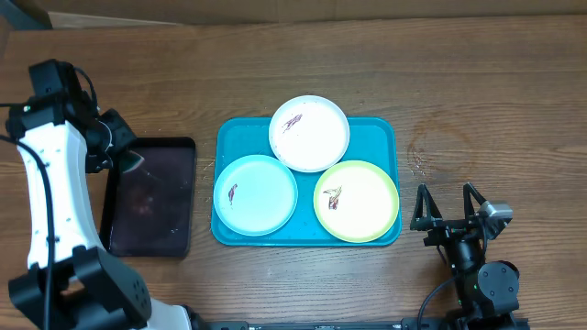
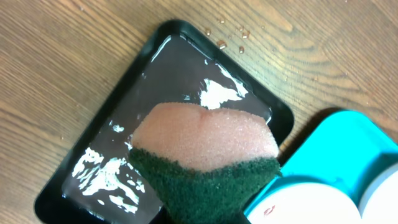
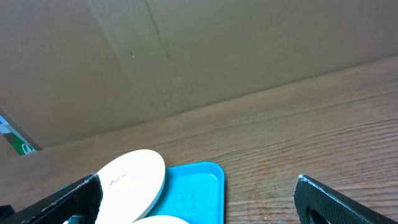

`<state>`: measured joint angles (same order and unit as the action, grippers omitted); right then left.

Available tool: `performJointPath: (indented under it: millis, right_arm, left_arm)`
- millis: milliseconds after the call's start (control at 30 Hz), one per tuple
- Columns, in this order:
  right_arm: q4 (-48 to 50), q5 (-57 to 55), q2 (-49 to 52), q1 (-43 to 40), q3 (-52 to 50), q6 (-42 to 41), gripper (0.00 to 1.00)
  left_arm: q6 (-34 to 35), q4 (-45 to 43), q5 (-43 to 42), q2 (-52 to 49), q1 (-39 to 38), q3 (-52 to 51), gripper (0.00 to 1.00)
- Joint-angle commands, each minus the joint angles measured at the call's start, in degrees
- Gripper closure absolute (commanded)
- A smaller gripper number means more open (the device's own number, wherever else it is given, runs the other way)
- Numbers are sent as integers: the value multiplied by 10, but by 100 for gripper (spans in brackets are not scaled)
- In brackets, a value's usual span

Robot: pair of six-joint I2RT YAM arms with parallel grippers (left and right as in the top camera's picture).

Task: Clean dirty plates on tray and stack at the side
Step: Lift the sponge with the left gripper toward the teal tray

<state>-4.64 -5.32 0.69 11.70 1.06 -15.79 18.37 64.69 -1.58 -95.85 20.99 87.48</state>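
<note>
The left tool is clamped shut on a sponge, pink foam with a dark green scouring face. The sponge fills the middle of the left wrist view, hanging over the dark tray. That tray shines with a thin film of what looks like water, though from this angle I cannot tell whether the sponge touches it or hangs just above it. A few drops lie on the counter beyond the tray's far corner. Further right sits the turquoise tray with all three plates on it: the white plate at the back, the pale blue plate front left and the yellow-green plate front right, the white one overlapping the rims of both. Each shows a small brown smear. The right tool hovers above the counter just beside the tray's front right corner, its jaws spread wide and holding nothing. By my reading the task has barely begun: the sponge is in hand, but no plate is wiped, none has left the tray, and no stack exists at the side.
</note>
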Motion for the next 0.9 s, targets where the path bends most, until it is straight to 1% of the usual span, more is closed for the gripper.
performJointPath:
  millis: [0,100,167,333,400,467,533,567,700,733,867]
  right_arm:
    - [3,1,-5,-2,-6,4,0]
    - [3,1,-5,-2,-6,4,0]
    - [3,1,-5,-2,-6,4,0]
    - [3,1,-5,-2,-6,4,0]
    - [3,1,-5,-2,-6,4,0]
    - [3,1,-5,-2,-6,4,0]
    - [3,1,-5,-2,-6,4,0]
    - [3,1,-5,-2,-6,4,0]
    - [3,1,-5,-2,-6,4,0]
    - [3,1,-5,-2,-6,4,0]
    - [3,1,-5,-2,-6,4,0]
  left_arm:
    - [16,-41,5,-24,-5,-83,96]
    - [15,-74,-16,-32,-5,-129,96]
    - [7,-68,-14,-31,-5,-128,96]
    - [1,26,-25,7,-5,-49,96]
    - [-6,37,-21,36,-11,-31,96]
    - [-9,16,31,62,-19,-43,96]
    - [19,-11,71,73,-25,-75,96]
    - [28,-28,76,74,-27,-97,96]
    - [24,-162,77,58,-27,-232,96]
    - [24,-179,74,50,-26,-253,96]
    - [11,-163,37,39,-26,-252,96]
